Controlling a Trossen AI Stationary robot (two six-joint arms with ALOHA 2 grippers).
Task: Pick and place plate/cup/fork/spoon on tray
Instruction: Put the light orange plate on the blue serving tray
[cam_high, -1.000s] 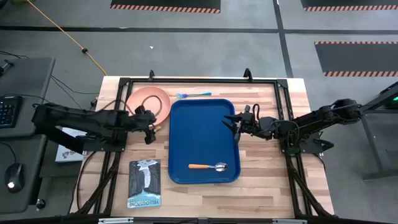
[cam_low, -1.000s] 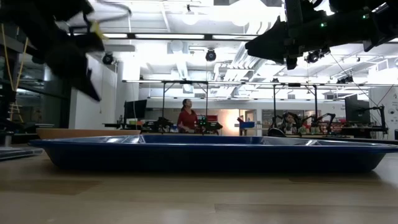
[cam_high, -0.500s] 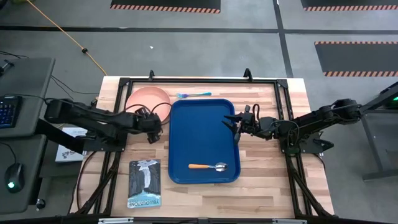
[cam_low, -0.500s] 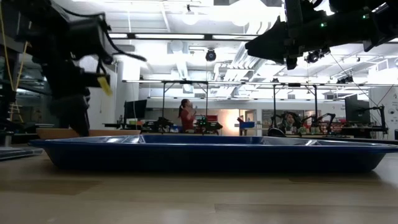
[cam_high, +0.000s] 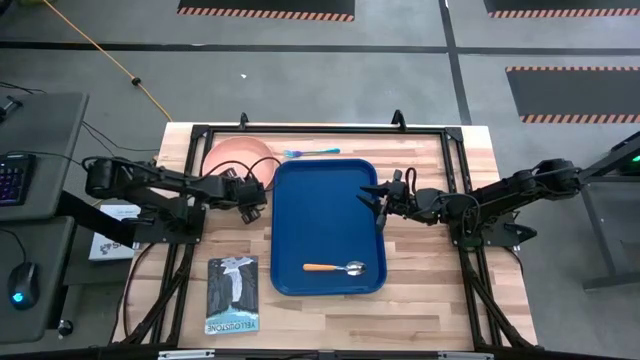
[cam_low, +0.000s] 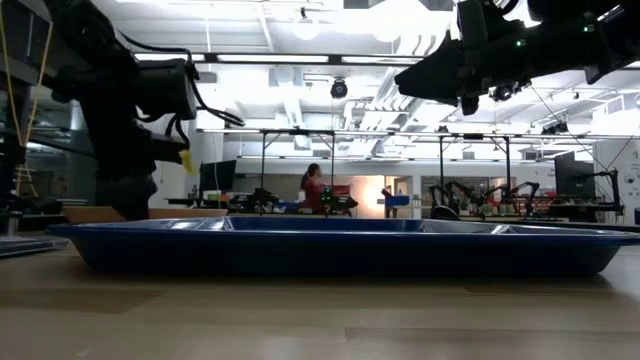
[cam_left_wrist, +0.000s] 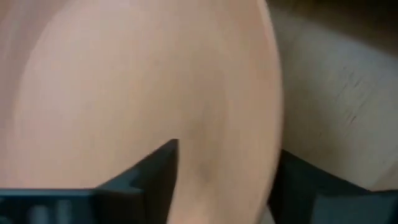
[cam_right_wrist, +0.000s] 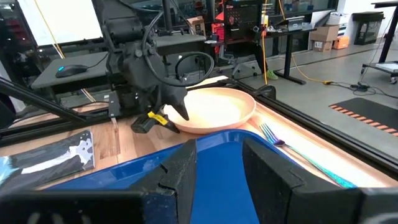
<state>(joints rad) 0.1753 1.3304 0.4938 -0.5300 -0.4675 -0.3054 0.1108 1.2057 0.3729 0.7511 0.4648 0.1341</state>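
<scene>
1. At the near left of the tabletop (cam_high: 420, 300), just beside the tray's near left corner: grey-blue booklet (cam_high: 232, 294), lying flat.
2. Inside the near end of the tray (cam_high: 325, 215): spoon (cam_high: 336, 268), lying crosswise, orange handle pointing left, metal bowl to the right.
3. Over the tray's right rim, nearer its far end and raised well above it in the low view: right pincer (cam_high: 372, 197), fingers spread apart, grasping nothing.
4. Just left of the tray's far left corner: left pincer (cam_high: 256, 195), lowered to the near right rim of the plate (cam_high: 235, 156); in the left wrist view a dark finger on each side of the plate's edge, rim between them, but cannot tell whether clenched on it.
5. At the far left of the tabletop, just beside the tray: plate, salmon pink, partly covered by the left pincer.
6. Beyond the tray's far rim, just right of the plate: fork (cam_high: 311, 152), light blue, lying along that rim on bare wood, apart from the tray.
7. Far off in the room behind the tabletop, in the low view: person (cam_low: 314, 187) in a red top among benches.
</scene>
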